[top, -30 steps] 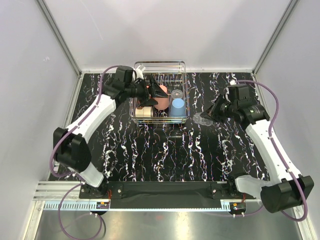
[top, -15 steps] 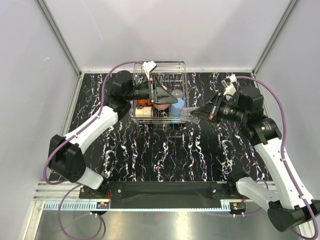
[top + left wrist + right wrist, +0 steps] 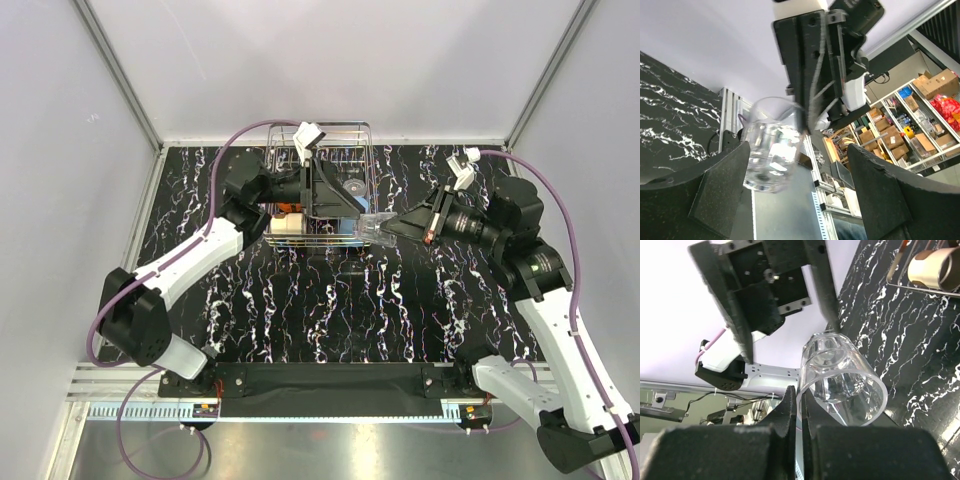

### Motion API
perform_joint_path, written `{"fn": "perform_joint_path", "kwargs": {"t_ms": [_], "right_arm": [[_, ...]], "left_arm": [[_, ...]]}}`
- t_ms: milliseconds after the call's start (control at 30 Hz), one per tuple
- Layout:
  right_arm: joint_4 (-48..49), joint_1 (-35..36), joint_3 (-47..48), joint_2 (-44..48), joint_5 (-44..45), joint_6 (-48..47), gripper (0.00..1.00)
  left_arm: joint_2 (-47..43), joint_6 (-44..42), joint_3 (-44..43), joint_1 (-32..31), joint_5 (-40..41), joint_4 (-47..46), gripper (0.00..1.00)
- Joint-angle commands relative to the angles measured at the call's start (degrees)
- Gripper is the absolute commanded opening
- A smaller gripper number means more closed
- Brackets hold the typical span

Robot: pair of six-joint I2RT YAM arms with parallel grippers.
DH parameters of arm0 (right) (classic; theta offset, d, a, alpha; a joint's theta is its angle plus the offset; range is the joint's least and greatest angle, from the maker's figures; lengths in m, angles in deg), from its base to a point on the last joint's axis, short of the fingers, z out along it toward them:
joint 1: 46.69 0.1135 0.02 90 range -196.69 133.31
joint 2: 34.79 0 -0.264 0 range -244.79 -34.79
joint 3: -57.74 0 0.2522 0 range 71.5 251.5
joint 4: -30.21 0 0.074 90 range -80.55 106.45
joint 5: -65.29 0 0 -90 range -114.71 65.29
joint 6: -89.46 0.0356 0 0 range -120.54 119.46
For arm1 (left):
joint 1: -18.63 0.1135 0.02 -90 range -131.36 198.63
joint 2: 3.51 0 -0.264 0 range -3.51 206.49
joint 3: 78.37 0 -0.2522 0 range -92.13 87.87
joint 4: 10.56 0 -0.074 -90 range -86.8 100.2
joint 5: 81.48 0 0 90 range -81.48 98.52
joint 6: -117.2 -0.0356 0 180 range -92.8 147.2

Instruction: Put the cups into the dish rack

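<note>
My right gripper [image 3: 393,226] is shut on the rim of a clear glass [image 3: 372,228], holding it on its side in the air just in front of the dish rack [image 3: 320,127]. In the right wrist view its fingers [image 3: 790,407] pinch the wall of the clear glass [image 3: 842,375]. My left gripper [image 3: 350,205] is open, raised over the rack's front right part and facing the glass. In the left wrist view the clear glass [image 3: 771,150] hangs between my fingers [image 3: 720,190], closer to the left one, without touching. An orange mug [image 3: 288,207], a beige cup [image 3: 284,226] and a blue cup [image 3: 359,218] sit in the rack.
The black marbled table [image 3: 320,300] is walled by white panels on three sides. The beige cup [image 3: 934,267] lies on its side behind a rack wire [image 3: 920,287]. Both arm bases stand at the near edge.
My right arm raised the clear glass higher and carried it slightly left at the rack's front. My left gripper rose out of the rack and turned toward the glass.
</note>
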Motion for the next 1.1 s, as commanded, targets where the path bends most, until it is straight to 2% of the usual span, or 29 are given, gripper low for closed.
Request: {"fn": "perform_joint_path", "kwargs": {"t_ms": [0, 67, 100, 167, 467, 633, 767, 800, 833, 867, 933, 967, 1033, 1067], "right_arm": [[6.65, 0.18, 1.36, 1.45, -1.69, 2.58, 0.00], [7.01, 0.26, 1.53, 1.45, -2.04, 2.93, 0.00], [6.75, 0.26, 1.71, 1.54, -1.95, 2.94, 0.00], [6.23, 0.26, 1.89, 1.97, -1.43, 2.59, 0.00], [8.76, 0.18, 0.40, 1.80, -0.89, 2.85, 0.00], [10.79, 0.26, -2.07, 1.89, -1.34, 3.38, 0.00], [10.79, 0.26, -3.30, 2.68, -0.55, 2.58, 0.00], [10.53, 0.26, -3.47, 2.77, -0.54, 2.32, 0.00], [9.92, 0.26, -3.30, 2.68, -0.46, 1.97, 0.00], [8.95, 0.26, -3.13, 2.68, 0.67, 1.36, 0.07], [5.00, 0.26, -1.98, 2.42, 2.08, -0.84, 0.28], [3.86, 0.26, -1.63, 2.42, 3.14, -1.54, 0.43], [-0.09, 0.26, -0.23, 2.15, 4.63, -3.74, 0.60], [-2.20, 0.26, 0.47, 1.89, 7.69, -4.70, 0.71]], "left_arm": [[-0.50, -7.49, -2.30, -1.06, -1.67, 7.51, 0.84], [-1.29, -12.43, -3.53, -1.24, 0.18, 17.32, 0.85], [-1.64, -15.76, -4.58, -1.33, 0.70, 19.21, 0.86], [-2.00, -17.19, -5.12, -1.59, 0.80, 21.33, 0.86], [-1.91, -15.88, -4.86, -3.17, -0.61, 18.88, 0.82], [-1.82, -12.46, -3.80, -3.26, -1.22, 14.49, 0.72], [-1.38, -11.57, -4.06, -3.35, -1.66, 13.60, 0.47], [-1.29, -11.57, -4.24, -3.35, -1.75, 13.78, 0.23], [-1.21, -12.35, -4.59, -3.35, -1.75, 14.48, 0.12], [-1.21, -13.84, -5.90, -3.35, -1.32, 19.36, 0.00], [-1.21, -20.43, -7.40, -3.44, 0.87, 28.66, 0.00], [-1.21, -22.19, -8.54, -3.44, 1.58, 30.90, 0.00], [-0.94, -27.37, -10.03, -3.44, 4.20, 35.73, 0.00], [-0.68, -29.91, -12.56, -3.44, 5.96, 43.32, 0.00]]}}
